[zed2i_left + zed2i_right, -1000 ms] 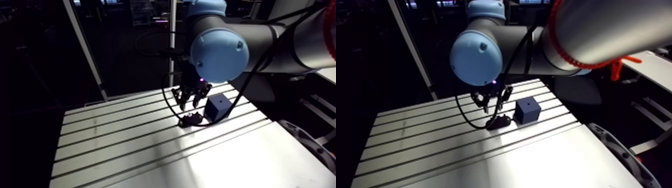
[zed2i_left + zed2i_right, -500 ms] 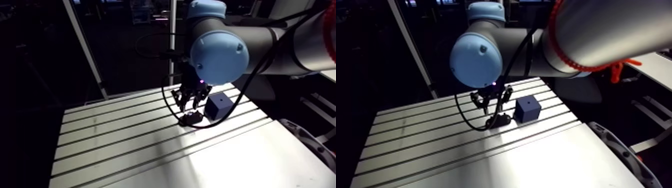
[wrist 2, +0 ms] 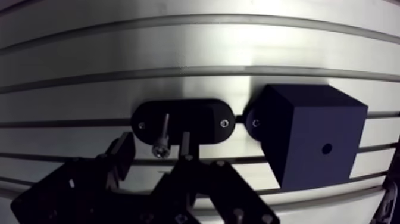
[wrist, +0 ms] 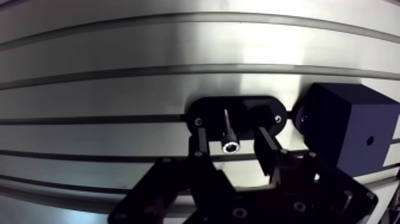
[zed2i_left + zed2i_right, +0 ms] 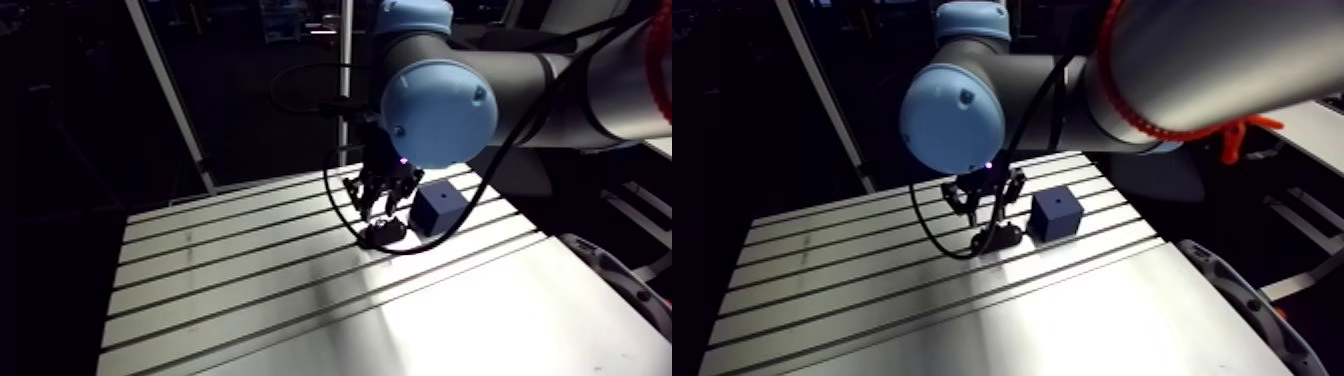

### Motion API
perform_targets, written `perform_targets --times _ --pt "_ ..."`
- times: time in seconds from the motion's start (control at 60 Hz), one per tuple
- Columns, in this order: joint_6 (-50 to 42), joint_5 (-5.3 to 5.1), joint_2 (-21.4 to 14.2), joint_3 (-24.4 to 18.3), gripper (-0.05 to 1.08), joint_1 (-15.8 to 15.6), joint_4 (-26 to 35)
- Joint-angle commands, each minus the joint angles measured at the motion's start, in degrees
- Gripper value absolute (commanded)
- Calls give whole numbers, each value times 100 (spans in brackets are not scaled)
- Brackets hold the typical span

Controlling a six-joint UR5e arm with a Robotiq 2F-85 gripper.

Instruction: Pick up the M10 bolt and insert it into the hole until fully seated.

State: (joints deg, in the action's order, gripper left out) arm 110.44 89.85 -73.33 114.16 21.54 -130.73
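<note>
In the wrist view a steel socket-head bolt [image 4: 228, 136] stands in a black oval holder [image 4: 205, 112] on the slotted table [image 4: 119, 83]. My gripper [image 4: 233, 146] is open just above it. One of the fingers [image 4: 200, 144] stands on each side of the bolt head, with a gap on both sides. Beside the holder sits a dark blue cube [image 4: 345, 125] with a small hole [image 4: 370, 142] in the face turned towards the camera. The arm view shows the gripper [image 5: 380, 200] hanging over the holder [image 5: 383, 233], next to the cube [image 5: 438, 210].
The cube touches or nearly touches one end of the holder. The table's dark slots [image 5: 250, 262] run across its whole width. A slanted metal post [image 5: 170, 100] rises behind the table's far left edge.
The gripper has come slightly lower over the holder. The arm view has shifted a little with the arm. Bolt, holder and cube stay in place.
</note>
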Motion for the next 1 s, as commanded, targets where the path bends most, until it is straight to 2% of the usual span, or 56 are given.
perform_targets --times 0.017,0.35,1.0 --pt "9 95 26 -3 49 0 -98" --pt "106 115 26 23 49 0 -98" --pt "107 90 26 93 49 0 -98"
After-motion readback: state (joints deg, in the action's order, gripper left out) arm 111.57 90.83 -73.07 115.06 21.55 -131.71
